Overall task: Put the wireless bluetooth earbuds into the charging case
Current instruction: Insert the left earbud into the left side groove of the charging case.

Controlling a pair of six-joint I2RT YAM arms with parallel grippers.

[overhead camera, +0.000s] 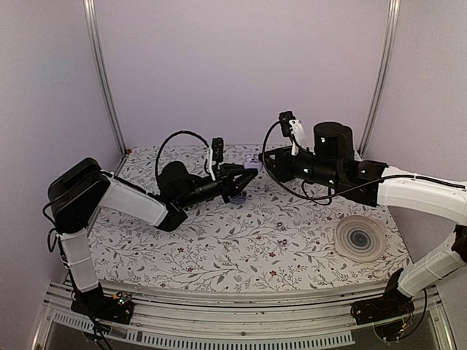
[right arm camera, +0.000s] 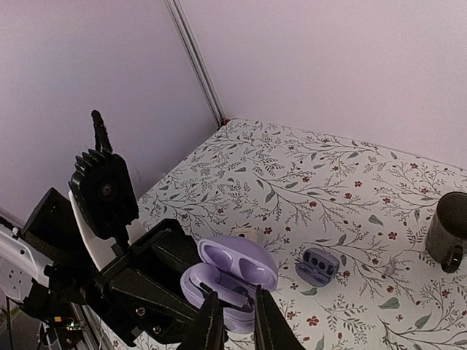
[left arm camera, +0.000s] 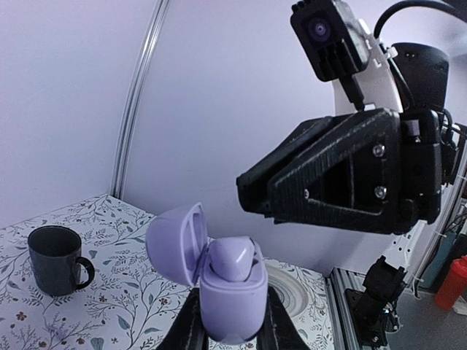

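My left gripper (left arm camera: 232,310) is shut on the body of a small lilac charging case (left arm camera: 228,292), held upright in the air with its lid swung open to the left. One lilac earbud (left arm camera: 233,255) sits in a socket. In the right wrist view the case (right arm camera: 241,261) lies right under my right gripper (right arm camera: 237,310), whose fingers stand slightly apart with nothing between them. An earbud (right arm camera: 198,277) fills the left socket; I cannot tell what is in the other. From above, the left gripper (overhead camera: 246,177) and the right gripper (overhead camera: 264,162) meet mid-table at the back.
A dark mug (right arm camera: 446,232) stands on the floral tablecloth. A small blue-grey holder with holes (right arm camera: 319,265) and a white round piece (right arm camera: 248,235) lie near the case. A flat white and grey disc (overhead camera: 359,238) sits at the right front. The walls stand close behind.
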